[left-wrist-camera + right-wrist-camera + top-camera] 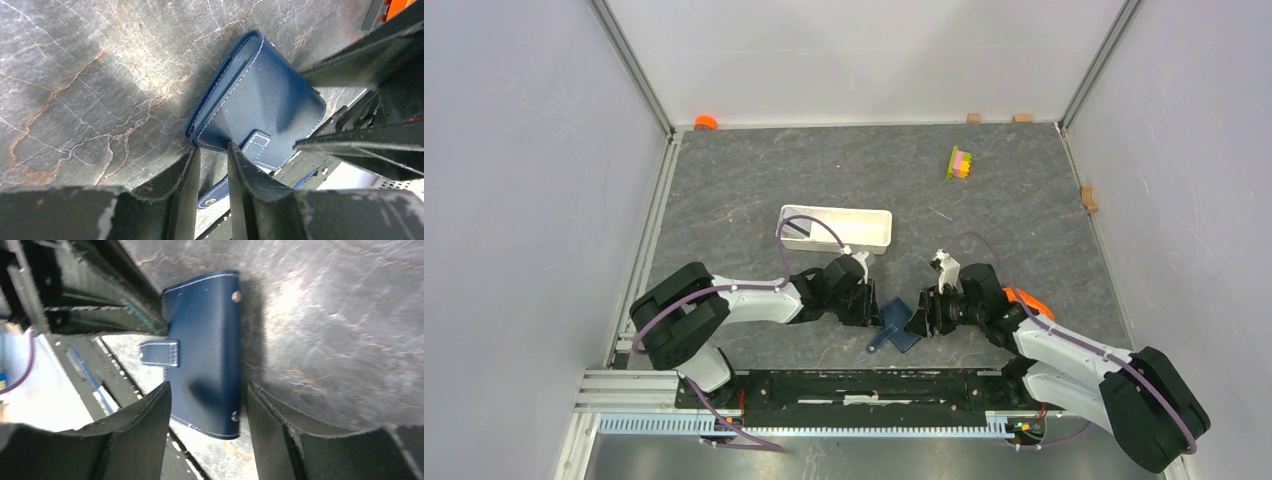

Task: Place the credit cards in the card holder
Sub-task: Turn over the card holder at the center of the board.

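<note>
The card holder [896, 325] is a navy folded wallet lying tilted between both grippers near the table's front edge, its strap pointing toward the rail. In the left wrist view the card holder [265, 95] leans with one side raised. My left gripper [871, 312] [213, 150] has its jaws a narrow gap apart, tips at the wallet's lower edge, with the strap showing between them. My right gripper [918, 322] [208, 385] is wide open and straddles the near end of the card holder [210, 340]. No credit card shows plainly.
A long white tray [864, 215] stands just behind the left gripper, with a dark patch in its left end. A yellow-pink-green block stack [960, 162] sits toward the back, right of centre. Small wooden blocks [973, 118] line the back wall. The black rail [854, 385] runs along the front.
</note>
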Controlling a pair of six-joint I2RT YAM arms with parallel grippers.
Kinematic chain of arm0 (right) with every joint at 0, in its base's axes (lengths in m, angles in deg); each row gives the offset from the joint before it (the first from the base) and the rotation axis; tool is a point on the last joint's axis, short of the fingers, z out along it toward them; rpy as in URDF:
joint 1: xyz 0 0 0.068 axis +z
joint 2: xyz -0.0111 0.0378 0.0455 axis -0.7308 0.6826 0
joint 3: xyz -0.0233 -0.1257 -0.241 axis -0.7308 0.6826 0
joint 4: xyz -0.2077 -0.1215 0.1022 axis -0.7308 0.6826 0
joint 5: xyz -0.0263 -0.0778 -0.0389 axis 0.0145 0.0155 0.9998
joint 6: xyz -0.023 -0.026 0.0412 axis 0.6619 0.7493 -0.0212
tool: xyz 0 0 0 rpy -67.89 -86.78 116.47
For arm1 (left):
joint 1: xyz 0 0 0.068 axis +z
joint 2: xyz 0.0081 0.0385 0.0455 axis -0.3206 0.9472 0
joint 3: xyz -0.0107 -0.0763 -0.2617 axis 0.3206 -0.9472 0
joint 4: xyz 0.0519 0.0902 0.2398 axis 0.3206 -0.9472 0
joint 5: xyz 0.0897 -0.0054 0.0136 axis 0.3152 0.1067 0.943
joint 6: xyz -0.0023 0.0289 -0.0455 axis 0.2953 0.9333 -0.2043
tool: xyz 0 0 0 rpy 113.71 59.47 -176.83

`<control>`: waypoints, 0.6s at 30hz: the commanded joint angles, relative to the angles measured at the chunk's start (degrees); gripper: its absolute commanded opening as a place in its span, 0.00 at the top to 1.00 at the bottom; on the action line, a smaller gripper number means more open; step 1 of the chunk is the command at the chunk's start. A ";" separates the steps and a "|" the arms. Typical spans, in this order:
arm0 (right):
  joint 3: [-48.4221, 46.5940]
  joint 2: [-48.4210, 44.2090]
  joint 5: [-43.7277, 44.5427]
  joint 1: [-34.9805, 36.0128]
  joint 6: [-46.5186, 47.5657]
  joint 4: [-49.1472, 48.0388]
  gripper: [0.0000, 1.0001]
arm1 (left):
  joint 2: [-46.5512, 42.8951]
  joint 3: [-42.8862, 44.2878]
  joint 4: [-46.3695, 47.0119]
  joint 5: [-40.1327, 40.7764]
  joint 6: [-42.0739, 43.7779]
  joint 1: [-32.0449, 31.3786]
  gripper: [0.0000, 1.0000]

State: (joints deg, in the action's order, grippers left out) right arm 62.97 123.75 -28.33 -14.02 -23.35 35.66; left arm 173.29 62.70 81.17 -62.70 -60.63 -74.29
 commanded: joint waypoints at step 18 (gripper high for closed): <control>-0.16 3.12 -0.31 -0.47 -3.56 -6.05 1.00 | -6.44 -0.39 -2.98 5.22 4.49 0.34 0.38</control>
State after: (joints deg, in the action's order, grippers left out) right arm 69.62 128.32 -36.35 -14.79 -35.48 18.68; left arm 170.69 60.73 82.90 -61.34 -60.06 -74.29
